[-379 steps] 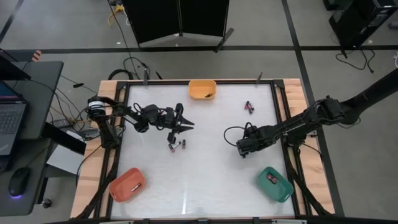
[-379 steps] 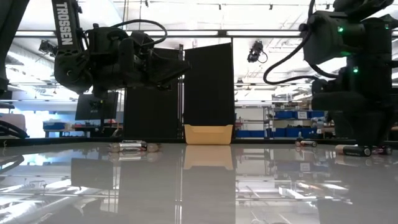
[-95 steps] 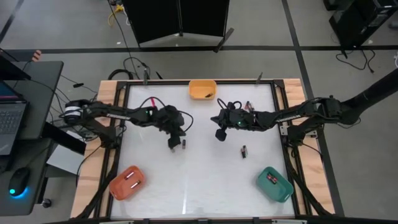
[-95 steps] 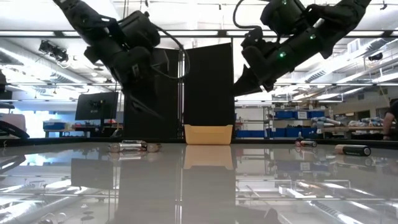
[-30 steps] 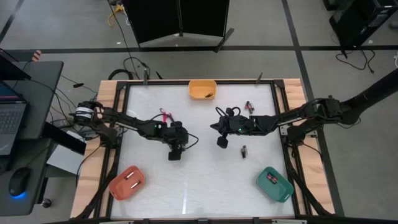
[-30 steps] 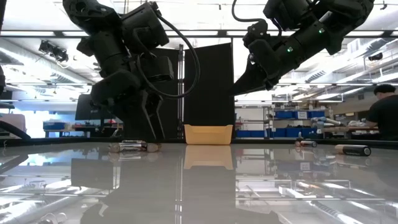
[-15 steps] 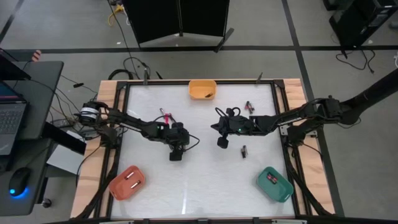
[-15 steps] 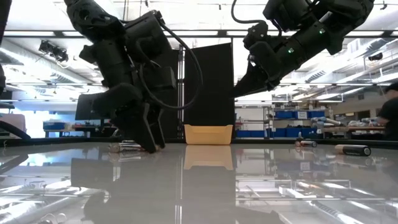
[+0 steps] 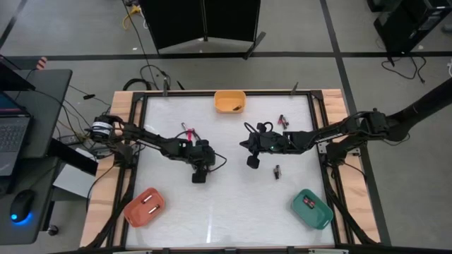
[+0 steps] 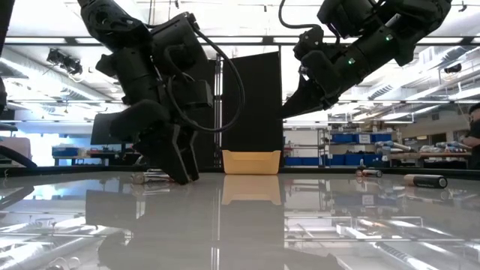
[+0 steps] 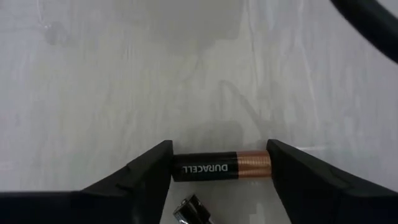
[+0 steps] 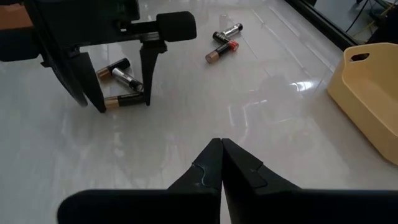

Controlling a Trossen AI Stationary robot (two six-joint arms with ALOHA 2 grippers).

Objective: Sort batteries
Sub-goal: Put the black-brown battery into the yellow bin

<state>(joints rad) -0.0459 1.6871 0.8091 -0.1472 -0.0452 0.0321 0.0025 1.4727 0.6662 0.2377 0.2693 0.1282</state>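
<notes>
My left gripper [image 9: 200,174] is down at the table, left of its middle, open. Its two fingers stand at the two ends of a black-and-copper battery [image 11: 221,168] that lies flat on the table. A silver battery [image 11: 191,211] lies close beside it. My right gripper [image 9: 252,161] hangs shut and empty above the middle of the table; its fingertips [image 12: 221,148] meet with nothing between them. Two more batteries [image 12: 222,40] lie farther toward the far left. My left gripper's fingers [image 11: 152,168] come down from above and lie in line with the battery, one at its black end [image 11: 177,168], one at its copper end [image 11: 264,165]. The battery rests flat on the table. I cannot tell whether the fingers touch its ends.
An orange-yellow bin [image 9: 230,101] stands at the far edge, a red-orange bin [image 9: 145,207] with batteries at the near left, a green bin [image 9: 312,209] at the near right. A single battery [image 9: 277,170] lies right of centre, and others [image 9: 282,121] lie at the far right.
My left gripper has gone down to the table and tipped, so that its fingertips now stand on the surface around the battery. Its fingers have opened wider.
</notes>
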